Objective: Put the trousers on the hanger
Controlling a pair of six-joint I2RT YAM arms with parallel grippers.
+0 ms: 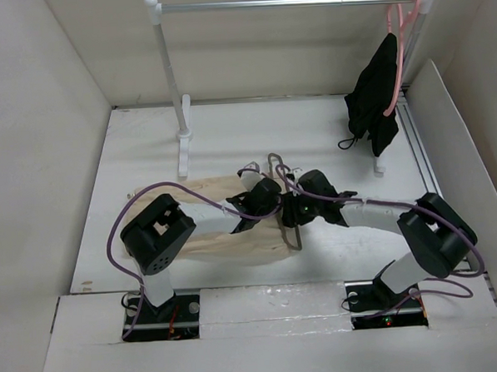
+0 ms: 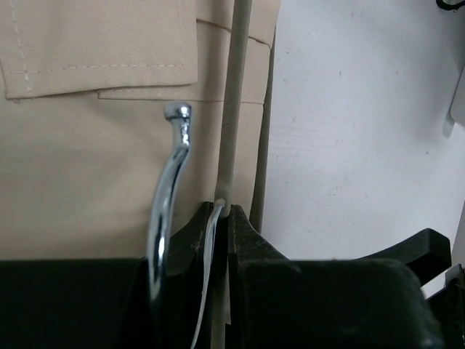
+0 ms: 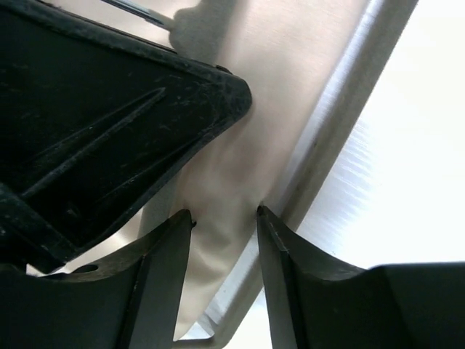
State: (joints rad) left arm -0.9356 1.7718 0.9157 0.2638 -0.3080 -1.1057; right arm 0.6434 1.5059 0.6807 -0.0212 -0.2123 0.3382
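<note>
The beige trousers (image 1: 209, 234) lie flat on the table, left of centre. The grey wire hanger (image 1: 294, 233) lies along their right edge, its hook near the middle. My left gripper (image 1: 262, 198) is over the trousers. In the left wrist view it (image 2: 223, 207) is shut on the hanger's thin grey wire (image 2: 232, 109), with a chrome hook (image 2: 171, 174) beside it over the trousers (image 2: 87, 160). My right gripper (image 1: 291, 210) is close by. In its wrist view it (image 3: 225, 214) is open, with a fold of the trousers (image 3: 232, 189) between the fingertips and a hanger bar (image 3: 327, 138) just right.
A clothes rack with white posts and a silver rail (image 1: 289, 2) stands at the back. A pink hanger (image 1: 400, 53) with a black garment (image 1: 375, 92) hangs at its right end. White walls close in both sides of the table (image 1: 337, 131).
</note>
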